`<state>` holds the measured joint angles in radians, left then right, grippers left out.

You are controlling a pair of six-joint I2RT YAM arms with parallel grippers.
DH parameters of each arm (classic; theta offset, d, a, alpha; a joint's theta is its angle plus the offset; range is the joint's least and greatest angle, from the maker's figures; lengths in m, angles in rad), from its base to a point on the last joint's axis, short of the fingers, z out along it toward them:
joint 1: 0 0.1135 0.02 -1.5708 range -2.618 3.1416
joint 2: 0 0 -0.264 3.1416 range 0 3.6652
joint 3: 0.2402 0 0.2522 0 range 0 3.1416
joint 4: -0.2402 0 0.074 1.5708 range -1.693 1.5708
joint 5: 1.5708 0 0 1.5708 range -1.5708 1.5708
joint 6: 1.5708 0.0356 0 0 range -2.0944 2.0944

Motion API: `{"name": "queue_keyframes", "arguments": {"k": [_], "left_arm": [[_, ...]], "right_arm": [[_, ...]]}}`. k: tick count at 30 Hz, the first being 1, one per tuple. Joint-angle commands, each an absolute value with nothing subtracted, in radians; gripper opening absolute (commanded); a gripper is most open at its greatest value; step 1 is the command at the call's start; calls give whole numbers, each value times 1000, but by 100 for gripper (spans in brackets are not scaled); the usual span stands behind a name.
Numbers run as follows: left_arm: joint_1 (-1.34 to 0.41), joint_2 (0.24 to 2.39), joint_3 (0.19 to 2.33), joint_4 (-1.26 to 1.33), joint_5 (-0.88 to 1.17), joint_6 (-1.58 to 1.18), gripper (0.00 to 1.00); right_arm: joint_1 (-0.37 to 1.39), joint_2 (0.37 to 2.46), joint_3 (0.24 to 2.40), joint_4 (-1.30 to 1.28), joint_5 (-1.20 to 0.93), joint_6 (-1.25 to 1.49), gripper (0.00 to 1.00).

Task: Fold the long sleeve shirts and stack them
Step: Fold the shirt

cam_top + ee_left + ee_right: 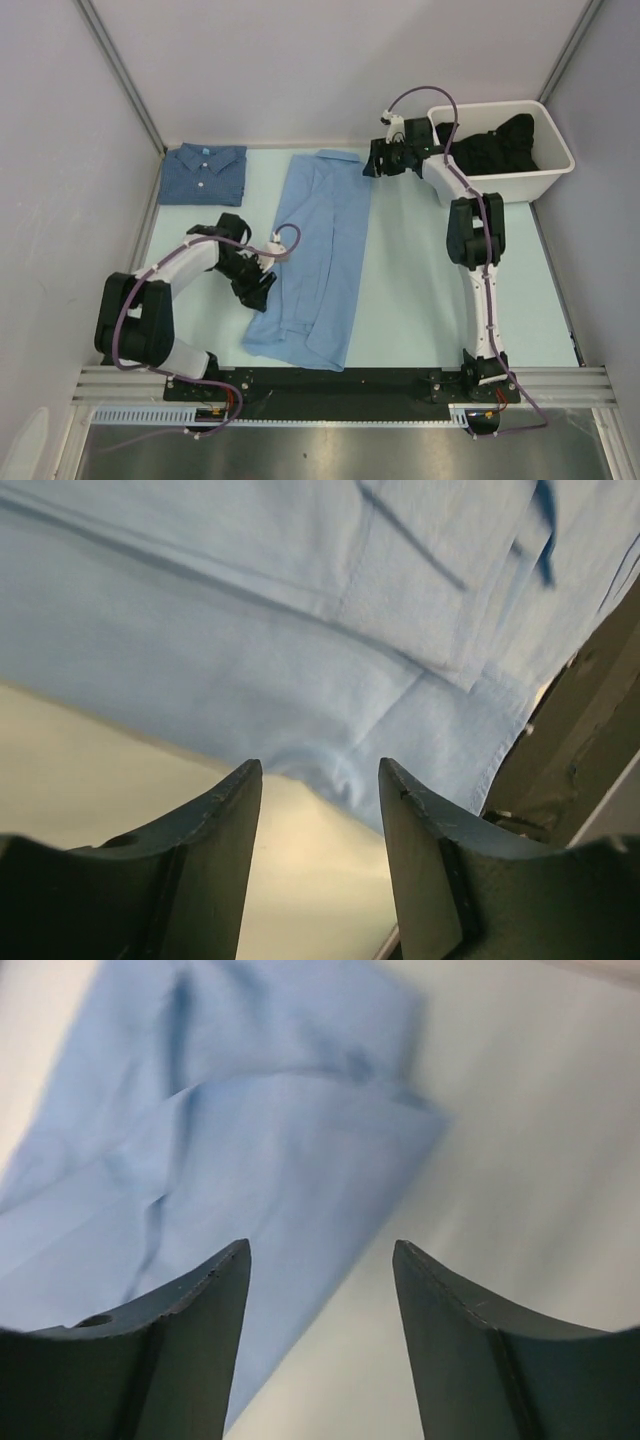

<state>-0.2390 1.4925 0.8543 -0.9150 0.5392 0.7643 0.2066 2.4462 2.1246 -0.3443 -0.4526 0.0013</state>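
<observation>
On the pale tabletop (420,290), the denim shirt (205,173) was seen folded at 11 o'clock. The sky-blue shirt (315,250) was laid centrally, narrowed lengthwise, not yet folded short or stacked. The left tool (256,287) and right tool (376,160) were held open, empty, at its edges.

This is looking like a robotics lab test cell. Plain grey partition panels (60,200) in metal framing are closing in a pale green worktop (420,290) on three sides. An aluminium rail (560,378) at the near edge is carrying the left arm (180,263) and right arm (483,300), with purple cables (425,88) looping along them. A white plastic bin (515,185) is holding dark clothing, and a sky-blue shirt (318,240) is lying spread out on the worktop.
</observation>
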Motion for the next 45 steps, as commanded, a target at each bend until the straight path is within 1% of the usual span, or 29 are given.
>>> {"name": "queue_keyframes", "arguments": {"k": [1, 5, 8, 12, 16, 17, 18, 20, 22, 24, 27, 28, 29, 31, 34, 36, 37, 39, 45], "left_arm": [[-199, 1405, 914, -873, 682, 701, 57], [-158, 1408, 891, -793, 687, 615, 59], [-138, 1439, 884, -766, 696, 580, 59], [-123, 1479, 909, -758, 718, 544, 57], [-127, 1476, 923, -848, 669, 704, 56], [-138, 1473, 920, -862, 608, 789, 55], [-149, 1465, 902, -877, 565, 834, 53], [-181, 1436, 853, -873, 467, 921, 53], [-196, 1421, 830, -858, 439, 939, 53], [-198, 1424, 819, -857, 451, 933, 52], [-201, 1428, 812, -833, 483, 904, 51], [-206, 1427, 808, -825, 486, 894, 51], [-210, 1427, 808, -821, 489, 881, 51], [-215, 1427, 807, -805, 494, 870, 52], [-216, 1427, 813, -796, 495, 850, 52], [-216, 1425, 816, -798, 494, 838, 52], [-216, 1424, 816, -798, 492, 830, 52], [-216, 1417, 819, -799, 489, 824, 53], [-216, 1396, 818, -801, 480, 801, 53]], "right_arm": [[270, 2243, 1988, -475, -668, -57, 62], [310, 2201, 1835, -578, -710, -83, 58], [334, 2181, 1740, -581, -726, -106, 55], [362, 2206, 1703, -595, -697, -115, 54], [360, 2290, 1750, -623, -621, -121, 53], [357, 2305, 1770, -640, -602, -123, 52], [353, 2324, 1816, -664, -591, -124, 51], [338, 2339, 1850, -673, -592, -120, 51], [319, 2316, 1870, -661, -630, -101, 54], [276, 2287, 1864, -635, -699, -28, 55], [242, 2192, 1757, -553, -710, 58, 55], [229, 2169, 1682, -525, -701, 75, 54], [226, 2131, 1643, -491, -687, 90, 52], [219, 2118, 1599, -427, -626, 120, 50], [206, 2160, 1594, -374, -594, 178, 46], [198, 2219, 1638, -368, -601, 208, 44], [192, 2238, 1653, -367, -606, 233, 42], [190, 2270, 1689, -361, -618, 256, 41], [198, 2319, 1692, -328, -632, 311, 38]]}}
